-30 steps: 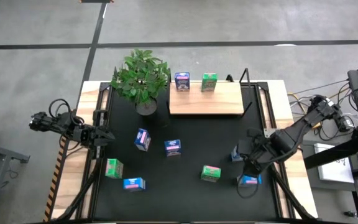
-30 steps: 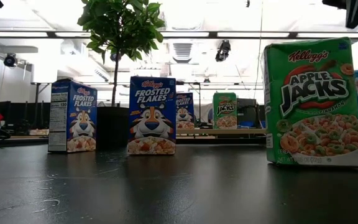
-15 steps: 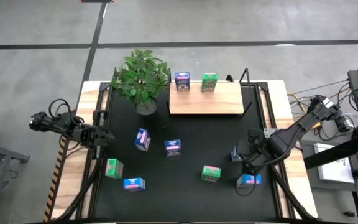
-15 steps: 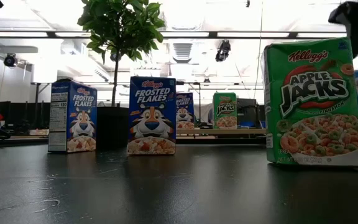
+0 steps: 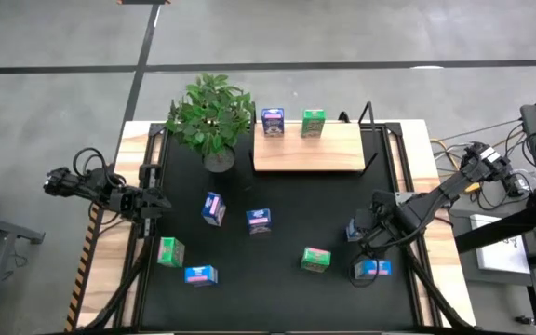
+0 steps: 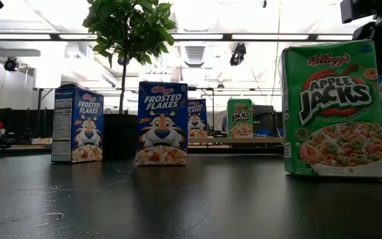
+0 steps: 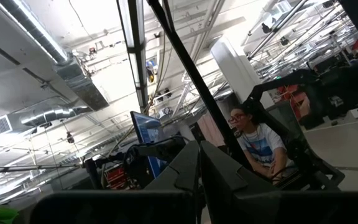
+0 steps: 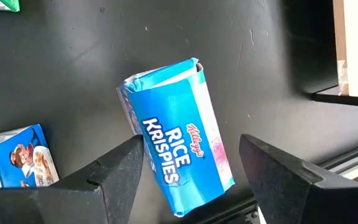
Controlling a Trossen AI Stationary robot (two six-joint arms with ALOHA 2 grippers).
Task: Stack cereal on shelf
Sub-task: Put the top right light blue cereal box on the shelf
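- the right gripper (image 5: 372, 244) hovers at the lower right of the high view, its dark fingers (image 8: 114, 171) spread wide and holding nothing.
- between those fingers in the right wrist view lies a light blue rice krispies box (image 8: 178, 144), a small cardboard carton with one end flap dented, on the matte black mat (image 8: 73, 74).
- in the high view this box (image 5: 373, 270) sits at the gripper's left, and another blue box (image 5: 353, 230) sits just below it.
- a second light blue box (image 8: 14, 155) shows at the lower left of the wrist picture, near the first but apart from it.
- a green apple jacks box (image 5: 315, 260) stands left of the gripper; in the low view it fills the right side and partly hides the krispies box behind it.
- further left on the mat are two dark blue frosted flakes boxes (image 5: 213, 208) (image 5: 259, 220), a green box (image 5: 168, 251) and a light blue box (image 5: 200, 274).
- the shelf (image 5: 308, 149), a flat pale wood board, lies at the upper middle, with a dark blue box (image 5: 272, 121) and a green box (image 5: 313, 122) upright along its far edge.
- a leafy potted plant (image 5: 210, 113) stands left of the shelf.
- the left gripper (image 5: 154, 202) waits at the left mat edge, fingers pressed together.
- a person (image 7: 257, 140) sits in the room beyond.
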